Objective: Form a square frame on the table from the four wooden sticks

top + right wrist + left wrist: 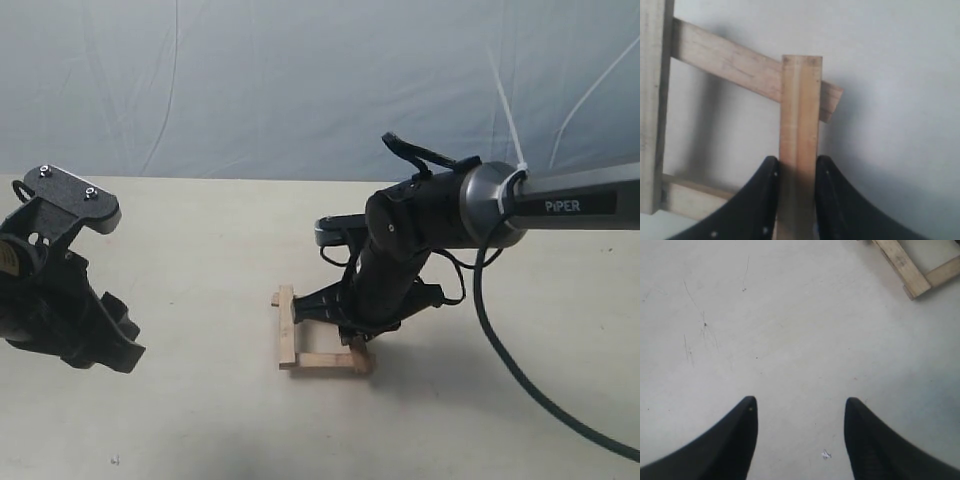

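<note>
Four wooden sticks form a rough square frame on the pale table. In the exterior view I see its left slat and its near slat; the right arm hides the rest. My right gripper is shut on the fourth stick, whose free end overlaps a slanted slat. Two more slats show in the right wrist view: one along the picture's edge and one beside the fingers. My left gripper hangs open over bare table at the far left, holding nothing.
One corner of the frame shows at the edge of the left wrist view, well away from the left fingers. A wrinkled blue-grey backdrop closes the far side. The right arm's black cable loops over the table.
</note>
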`<state>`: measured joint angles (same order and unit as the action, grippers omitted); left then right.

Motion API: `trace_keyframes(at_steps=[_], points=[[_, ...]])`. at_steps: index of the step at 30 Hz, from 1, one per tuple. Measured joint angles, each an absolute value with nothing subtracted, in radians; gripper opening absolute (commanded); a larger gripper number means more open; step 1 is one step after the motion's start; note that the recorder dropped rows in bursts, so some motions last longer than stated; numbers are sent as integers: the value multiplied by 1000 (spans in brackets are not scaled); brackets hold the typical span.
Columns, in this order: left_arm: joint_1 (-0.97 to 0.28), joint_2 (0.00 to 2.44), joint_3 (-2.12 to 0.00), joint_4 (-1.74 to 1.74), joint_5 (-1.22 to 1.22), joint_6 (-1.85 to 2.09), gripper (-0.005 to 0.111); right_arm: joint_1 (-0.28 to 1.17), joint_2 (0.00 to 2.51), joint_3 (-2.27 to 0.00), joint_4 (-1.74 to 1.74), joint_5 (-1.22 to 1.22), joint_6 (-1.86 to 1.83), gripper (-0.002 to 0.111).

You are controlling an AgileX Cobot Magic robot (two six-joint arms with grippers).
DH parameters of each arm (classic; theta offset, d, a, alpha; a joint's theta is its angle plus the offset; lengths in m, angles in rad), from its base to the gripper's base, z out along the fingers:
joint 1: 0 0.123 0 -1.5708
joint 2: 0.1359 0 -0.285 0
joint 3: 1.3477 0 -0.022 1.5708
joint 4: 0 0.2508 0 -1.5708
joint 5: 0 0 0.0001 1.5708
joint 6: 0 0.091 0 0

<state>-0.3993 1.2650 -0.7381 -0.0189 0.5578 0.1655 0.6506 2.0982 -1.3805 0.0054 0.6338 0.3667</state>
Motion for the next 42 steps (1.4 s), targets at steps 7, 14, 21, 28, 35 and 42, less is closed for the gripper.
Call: trace_keyframes(at_steps=[7,14,21,28,35,42], points=[[-399,1265,-738,-19,556,166,50,597,2122,-1381,-5,588,391,-1],[-399,1265,-738,-19,556,166,50,510,2131,-1454,0,634,353,-1],[-399,1265,-738,-19,554,166,50,501,2222,-1658,10,767,293,-1],[-399,1265,-738,-19,554,166,50,501,2288,-1730,24,837,289,-1],[-399,1265,-738,-19,554,166,50,501,2288,-1731,28,843,289,14],[-399,1265,-738,-19,554,166,50,501,2288,-1731,54,845,289,61]])
